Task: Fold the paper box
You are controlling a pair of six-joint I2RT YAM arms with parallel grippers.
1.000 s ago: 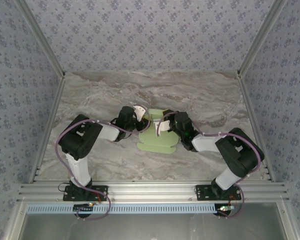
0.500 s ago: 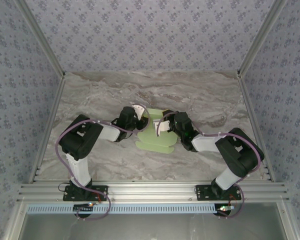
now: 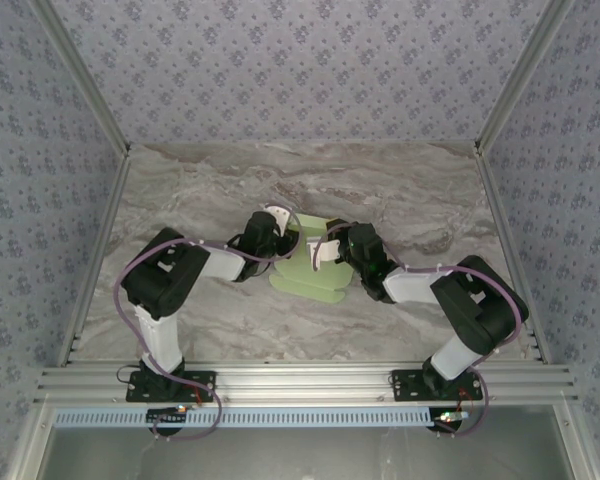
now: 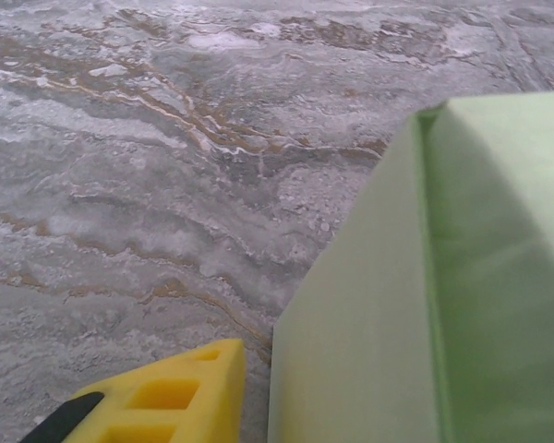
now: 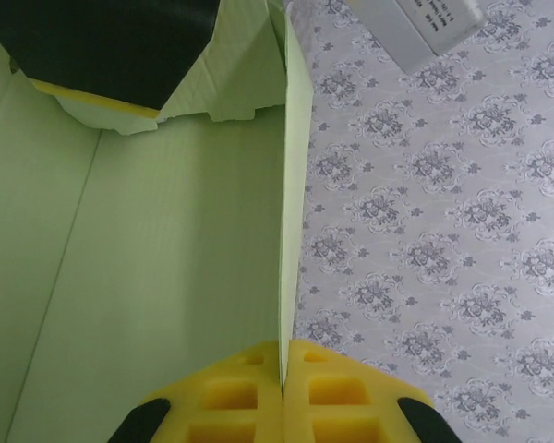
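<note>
The paper box (image 3: 310, 272), pale lime-green card, lies part folded at the middle of the marble table (image 3: 180, 190), with panels raised. My right gripper (image 3: 319, 252) is shut on the edge of an upright panel (image 5: 283, 185), its yellow fingertips (image 5: 249, 392) pressed together on the card. At the box's left end, my left gripper (image 3: 283, 230) stands slightly open. One yellow finger (image 4: 171, 397) shows a small gap from a green panel (image 4: 369, 314). That panel hides the other finger.
Grey-patterned wallpaper (image 3: 300, 60) closes the cell behind and at both sides, behind metal frame posts. Bare marble (image 4: 166, 166) stretches ahead of the left gripper. A black and yellow part of the left gripper (image 5: 102, 55) looms over the box's inside.
The left gripper has moved slightly forward at the box's left end, and its jaws have narrowed. The box has shifted slightly. The right gripper keeps its hold.
</note>
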